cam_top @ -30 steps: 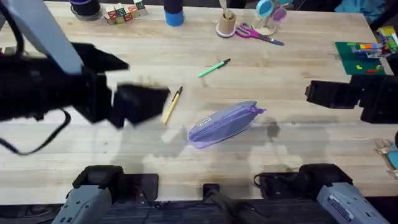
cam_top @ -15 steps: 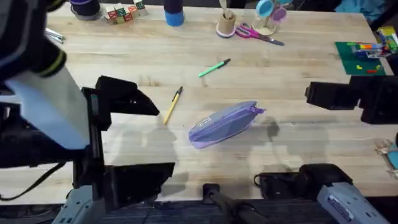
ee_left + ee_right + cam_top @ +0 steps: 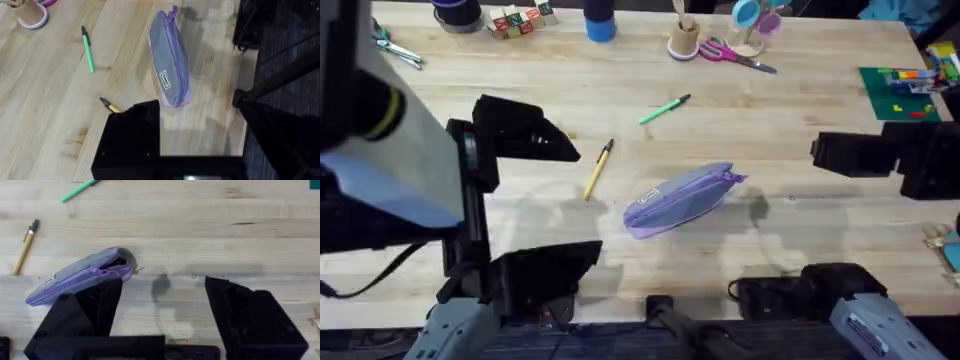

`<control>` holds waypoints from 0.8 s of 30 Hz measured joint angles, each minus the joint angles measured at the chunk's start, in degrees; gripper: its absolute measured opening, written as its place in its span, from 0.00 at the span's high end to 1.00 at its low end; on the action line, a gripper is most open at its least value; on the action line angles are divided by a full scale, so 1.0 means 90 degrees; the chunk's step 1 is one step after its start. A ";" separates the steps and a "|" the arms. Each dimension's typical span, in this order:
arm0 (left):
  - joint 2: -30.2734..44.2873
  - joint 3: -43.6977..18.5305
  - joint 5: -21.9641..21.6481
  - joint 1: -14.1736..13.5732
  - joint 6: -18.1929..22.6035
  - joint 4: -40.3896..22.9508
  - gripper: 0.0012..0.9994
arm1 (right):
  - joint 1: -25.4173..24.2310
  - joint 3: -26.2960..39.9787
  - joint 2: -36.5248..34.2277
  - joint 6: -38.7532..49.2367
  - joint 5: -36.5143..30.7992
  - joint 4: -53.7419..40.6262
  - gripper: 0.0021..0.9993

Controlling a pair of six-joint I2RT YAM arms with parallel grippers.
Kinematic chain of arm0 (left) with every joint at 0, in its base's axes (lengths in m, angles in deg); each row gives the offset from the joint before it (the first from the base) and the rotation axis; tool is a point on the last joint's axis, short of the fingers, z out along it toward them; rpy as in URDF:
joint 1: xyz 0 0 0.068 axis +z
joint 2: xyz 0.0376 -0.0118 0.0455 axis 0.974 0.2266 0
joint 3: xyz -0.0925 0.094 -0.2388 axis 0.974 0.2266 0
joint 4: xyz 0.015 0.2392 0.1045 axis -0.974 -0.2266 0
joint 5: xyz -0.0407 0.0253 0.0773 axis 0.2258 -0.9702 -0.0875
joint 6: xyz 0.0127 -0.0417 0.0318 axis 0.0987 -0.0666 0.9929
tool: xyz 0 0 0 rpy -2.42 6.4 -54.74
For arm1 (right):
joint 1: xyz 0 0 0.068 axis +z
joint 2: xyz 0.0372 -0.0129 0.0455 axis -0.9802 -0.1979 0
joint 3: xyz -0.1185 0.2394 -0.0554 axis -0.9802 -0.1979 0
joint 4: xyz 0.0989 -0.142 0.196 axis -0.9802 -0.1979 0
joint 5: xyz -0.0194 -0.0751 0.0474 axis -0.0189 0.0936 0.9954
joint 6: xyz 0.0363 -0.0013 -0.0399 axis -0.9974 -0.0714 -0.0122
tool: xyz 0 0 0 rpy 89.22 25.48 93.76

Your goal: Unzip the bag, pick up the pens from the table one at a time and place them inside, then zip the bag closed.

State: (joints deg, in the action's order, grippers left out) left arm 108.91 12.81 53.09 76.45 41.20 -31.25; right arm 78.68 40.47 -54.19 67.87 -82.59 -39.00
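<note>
table [image 3: 790, 250]: light butcher-block top, plank seams visible, carries everything below
left arm: mine, raised high over the lower left, close under the overhead camera, large and dark
left gripper [image 3: 535, 205]: my fingers spread wide, holding nothing, above bare wood to the left of the yellow pen and the bag
right gripper [image 3: 165, 317]: mine, at the right side of the table, fingers wide apart, holding nothing, bag's zipper end just ahead of it in the right wrist view
bag [image 3: 678, 198]: lavender pouch lying on its side near table centre, label toward me, zipper along the top looks closed except for a gap at the right end
progress: nothing done as I judge it; bag not unzipped, both pens on the table, no grip on anything
left to do: unzip, two pens in one at a time, zip shut, so the whole task
scissors [image 3: 728, 52]: pink-handled, far edge, well apart from the bag, not mine to move
yellow pen [image 3: 598, 168]: one black end, flat on the wood, just left of the bag, not touching it
green pen [image 3: 664, 109]: black tip, beyond the bag, apart from it
other clutter: blue cup, wooden holder, small blocks along the far edge; green mat [image 3: 895, 95] with coloured bits at far right
in the way: nothing between my grippers and the bag or pens; yellow pen close to the bag's label end could get nudged when I pin the bag, I judge
</note>
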 joint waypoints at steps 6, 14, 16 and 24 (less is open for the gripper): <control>0.0000 0.0006 -0.0001 0.0000 0.0022 0.0297 0.00 | 0.0000 0.0000 0.0000 0.0000 0.0000 0.0000 0.00; 0.0005 0.1356 0.0100 0.0000 0.0020 0.1103 0.00 | 0.0000 0.0000 -0.0002 -0.0001 0.0000 0.0000 0.00; 0.0005 0.1643 0.0214 0.0000 0.0000 0.1462 0.00 | 0.0000 0.0000 -0.0001 0.0003 0.0000 0.0000 0.00; 0.0005 0.2513 0.0486 0.0000 -0.0173 0.2419 0.00 | 0.0000 0.0000 0.0000 0.0005 0.0000 0.0000 0.00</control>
State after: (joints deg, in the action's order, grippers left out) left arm 108.96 35.43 57.46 76.45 39.64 -9.48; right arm 78.68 40.47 -54.19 67.91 -82.59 -39.00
